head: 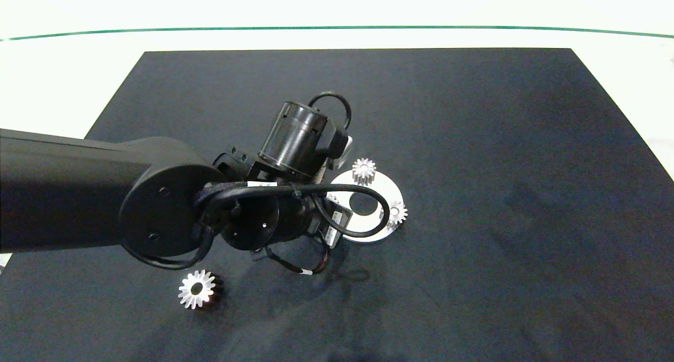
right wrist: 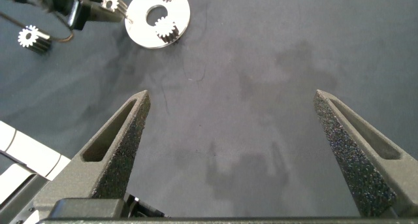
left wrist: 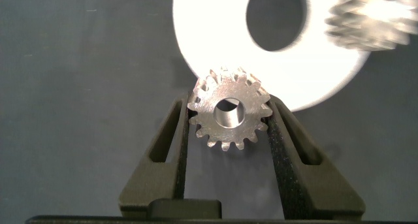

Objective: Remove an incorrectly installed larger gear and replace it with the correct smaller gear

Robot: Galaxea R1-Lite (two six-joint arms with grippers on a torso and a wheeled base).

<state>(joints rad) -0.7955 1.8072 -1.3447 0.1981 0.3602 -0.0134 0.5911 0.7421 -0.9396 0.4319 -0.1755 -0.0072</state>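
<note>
My left tool (left wrist: 228,129) is clenched on the smaller gear (left wrist: 229,112); the two fingers (left wrist: 175,142) press its teeth from both sides. This gear sits between the fingertips, flat face and round centre hole toward the wrist camera, so its axis points along the line of sight of that camera and not across the fingers. Part of its teeth overlap the rim of the white round plate (left wrist: 215,48), which lies just beyond the fingertips. Whether the gear touches the plate I cannot tell.

I count four gears in total. One is in the left tool. Two small gears stand on the plate: one (head: 364,170) at the far edge of the plate (head: 382,191), one (head: 396,213) at its right edge. The plate has one round hole (head: 363,203) in the middle, between them. The fourth is the larger gear (head: 197,289); it lies flat on the dark mat (head: 500,167), hole upward, well apart from the left tool, on the near side behind the arm's elbow.

There is one plate, one mat, and the white table (head: 63,82) around it.

My right tool (right wrist: 232,152) is released, fingers wide apart, hovering above bare mat, well apart from the plate and all gears.
</note>
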